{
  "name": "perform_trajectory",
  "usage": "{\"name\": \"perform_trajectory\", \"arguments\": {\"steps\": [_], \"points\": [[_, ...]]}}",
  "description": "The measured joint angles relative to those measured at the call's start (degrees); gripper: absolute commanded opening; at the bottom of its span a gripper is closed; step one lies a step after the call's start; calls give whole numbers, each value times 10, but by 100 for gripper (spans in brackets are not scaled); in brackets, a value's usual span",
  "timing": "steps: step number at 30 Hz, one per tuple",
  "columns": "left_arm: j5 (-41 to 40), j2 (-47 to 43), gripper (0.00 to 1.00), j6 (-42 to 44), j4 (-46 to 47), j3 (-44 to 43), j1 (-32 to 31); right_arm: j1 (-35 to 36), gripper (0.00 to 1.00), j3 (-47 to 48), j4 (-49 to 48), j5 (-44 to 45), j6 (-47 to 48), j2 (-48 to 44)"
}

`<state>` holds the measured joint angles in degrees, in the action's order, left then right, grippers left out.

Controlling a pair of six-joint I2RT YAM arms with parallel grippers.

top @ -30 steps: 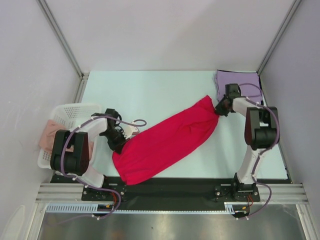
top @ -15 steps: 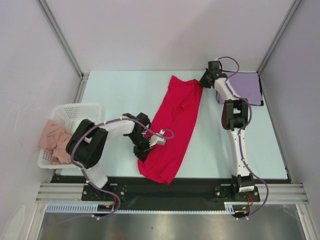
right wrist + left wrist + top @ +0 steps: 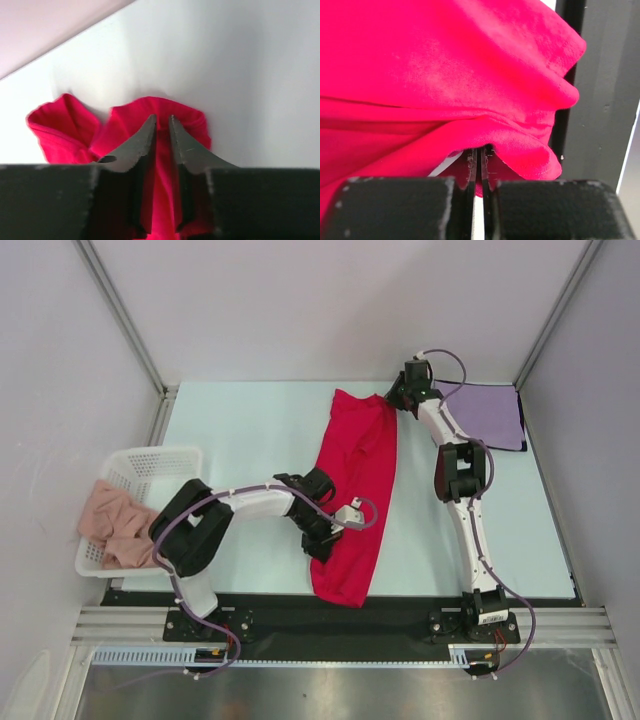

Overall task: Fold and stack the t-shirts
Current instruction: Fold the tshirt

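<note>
White mesh basket (image 3: pixel 138 462) sits far left of the red t-shirt (image 3: pixel 358 455), well apart from it, with a crumpled pink cloth (image 3: pixel 112 530) spilling over its near left side. Left arm reaches rightward from beside the basket to the red t-shirt's near left edge. Left gripper (image 3: pixel 322 540) is clenched on that edge. In the left wrist view the two black fingers (image 3: pixel 395 205) are pressed nearly together, with a fold of red cloth pinched at their tips and more red cloth bunched above. The red t-shirt lies on the pale table (image 3: pixel 240 430) as a long narrow strip running from far to near and leaning slightly left toward the near end. Its near end drapes onto the black strip (image 3: pixel 420 610) at the table's front. Its far end is bunched and lifted a little. No neck label can be made out. Right gripper (image 3: pixel 397 398) is at the red t-shirt's far right corner, with the right arm stretched far from its base, right of the shirt. In the right wrist view the dark fingers (image 3: pixel 135 145) are slightly parted over a gathered pleat of red cloth, only a thin gap between the tips, letting go of the shirt. The lavender t-shirt (image 3: pixel 490 415) lies folded flat, right of the red t-shirt's far end, apart from it, at the table's far right corner, beside the right arm's forearm.
</note>
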<state>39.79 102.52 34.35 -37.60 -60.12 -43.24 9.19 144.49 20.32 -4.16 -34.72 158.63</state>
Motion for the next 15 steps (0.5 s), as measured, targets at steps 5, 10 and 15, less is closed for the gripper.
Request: {"name": "perform_trajectory", "arguments": {"steps": [5, 10, 15], "points": [[3, -14, 18, 0, 0, 22, 0, 1, 56, 5, -16, 2, 9, -2], [-22, -58, 22, 1, -22, 62, 24, 0, 62, -22, -5, 14, 44, -37], [-68, -109, 40, 5, -28, 94, 45, -2, 64, -90, 21, 34, 73, -134]]}}
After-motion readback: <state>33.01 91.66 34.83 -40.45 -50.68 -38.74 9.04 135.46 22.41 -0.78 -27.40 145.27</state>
